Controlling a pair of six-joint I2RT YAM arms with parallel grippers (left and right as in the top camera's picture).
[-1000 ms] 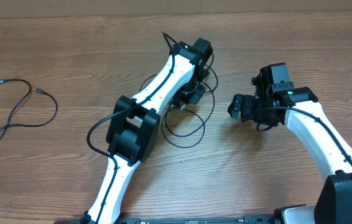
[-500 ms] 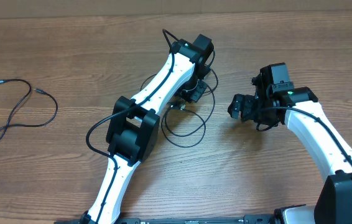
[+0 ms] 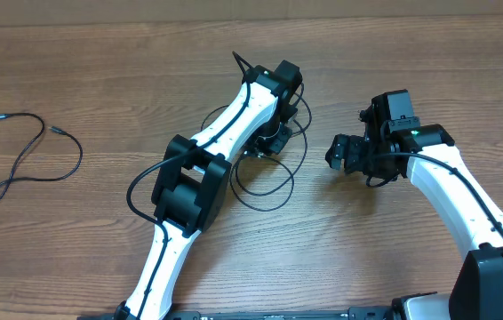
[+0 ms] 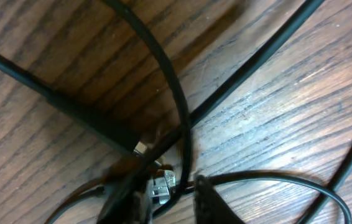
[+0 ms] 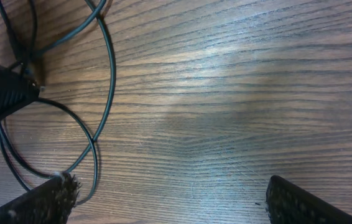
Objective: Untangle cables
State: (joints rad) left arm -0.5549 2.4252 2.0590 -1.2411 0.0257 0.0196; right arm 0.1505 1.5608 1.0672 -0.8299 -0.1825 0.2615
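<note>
A knot of thin black cables [image 3: 265, 173] lies in loops at the table's middle. My left gripper [image 3: 274, 140] is down on the knot's upper part. In the left wrist view its jaws [image 4: 166, 202] stand narrow, still closing near a silver-tipped plug [image 4: 162, 185] and a black strand [image 4: 179, 106] crossing it. A separate loose cable [image 3: 34, 151] with small plugs lies far left. My right gripper [image 3: 339, 153] hovers right of the knot, open wide and empty [image 5: 179, 202]. Cable loops [image 5: 104, 93] show at the left of the right wrist view.
The wooden table [image 3: 411, 53] has bare wood between the knot and the right gripper. The left arm's white links [image 3: 225, 124] lie across the knot's left side and hide part of it. Its black tip [image 5: 2, 93] shows in the right wrist view.
My left gripper shifted slightly away and back over the knot, leaving the loops in place. The right arm has not moved.
</note>
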